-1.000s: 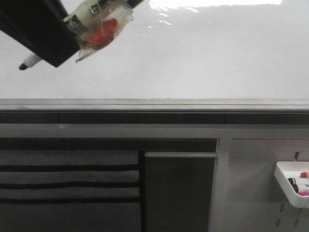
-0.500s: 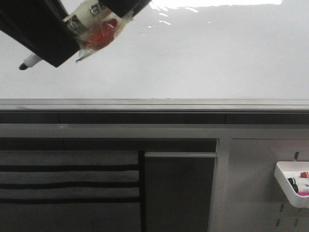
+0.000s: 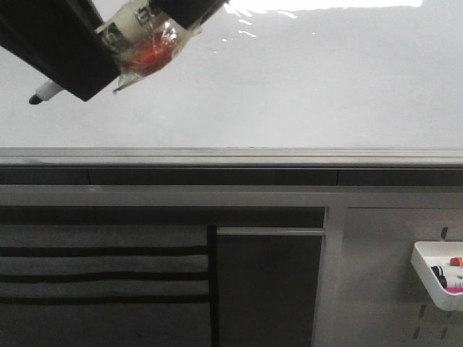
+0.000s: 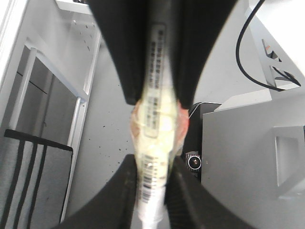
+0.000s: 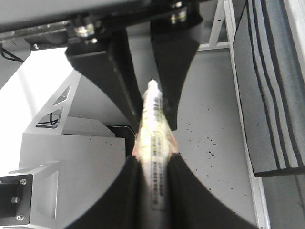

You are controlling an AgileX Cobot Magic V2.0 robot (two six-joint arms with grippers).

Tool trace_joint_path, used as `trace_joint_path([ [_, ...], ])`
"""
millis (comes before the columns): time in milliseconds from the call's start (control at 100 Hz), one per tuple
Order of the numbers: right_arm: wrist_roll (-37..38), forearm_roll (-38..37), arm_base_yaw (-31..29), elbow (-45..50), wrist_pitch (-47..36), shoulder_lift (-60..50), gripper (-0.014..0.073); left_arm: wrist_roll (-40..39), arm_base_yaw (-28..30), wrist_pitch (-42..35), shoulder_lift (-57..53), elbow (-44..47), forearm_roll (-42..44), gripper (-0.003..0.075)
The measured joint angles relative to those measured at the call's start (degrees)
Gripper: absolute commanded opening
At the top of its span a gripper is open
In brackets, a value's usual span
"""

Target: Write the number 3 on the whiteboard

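Observation:
The whiteboard point(image 3: 304, 79) fills the upper front view, glossy and bare; no number 3 shows on it. A grey ledge point(image 3: 289, 155) runs along its lower edge. A white marker point(image 3: 134, 32), wrapped in clear tape with a red patch, slants across the upper left, its black tip point(image 3: 34, 98) pointing down-left in front of the board. My left gripper point(image 3: 98, 61) is shut on its lower part and my right gripper point(image 3: 184, 11) on its upper end. The left wrist view shows my left gripper point(image 4: 153, 174) clamped on the marker point(image 4: 155, 119). The right wrist view shows my right gripper point(image 5: 153, 169) clamped on it point(image 5: 152, 129).
Below the ledge is a grey pegboard panel point(image 3: 376, 289) with a white tray point(image 3: 427, 271) holding several markers at the right. A dark panel point(image 3: 268, 289) stands in the middle and a grey striped cloth point(image 3: 101, 267) at the lower left.
My right gripper has slid down-left along the marker's upper end and now covers more of it. The left gripper and marker tip have stayed put.

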Motion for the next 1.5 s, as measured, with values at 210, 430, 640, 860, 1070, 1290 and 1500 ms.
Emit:
trace_joint_path([
  [210,0.3,-2.5,0.0,-0.1,0.4,0.0,-0.0025,0.0,0.0,-3.0,0.0,-0.6,0.1,0.0452],
  [430,9.3,-11.6,0.0,-2.8,-0.6,-2.1,-0.0025,-0.7,3.7,-3.5,-5.3,-2.3,0.1,0.0452],
  [640,22.5,-19.0,-0.8,-1.9,-1.3,-9.8,-0.0025,-6.1,10.2,-3.4,-12.7,-1.6,0.1,0.0452],
  [860,36.6,-20.5,-7.9,12.5,-11.3,-22.0,-0.0025,-11.1,15.6,-6.4,-20.7,7.0,0.0,0.0452],
  [1070,41.3,-20.7,-10.5,29.4,-25.3,-32.7,-0.0027,-11.7,16.2,-11.3,-28.1,14.9,-1.1,0.0449],
  [1290,41.6,-20.7,-10.5,34.8,-29.7,-35.7,-0.0027,-11.8,16.2,-12.5,-29.2,16.2,-2.2,0.0449],
  [1500,41.7,-17.4,-10.5,34.0,-31.6,-33.8,-0.0027,-11.8,16.2,-12.6,-29.2,16.2,-2.2,0.0449],
])
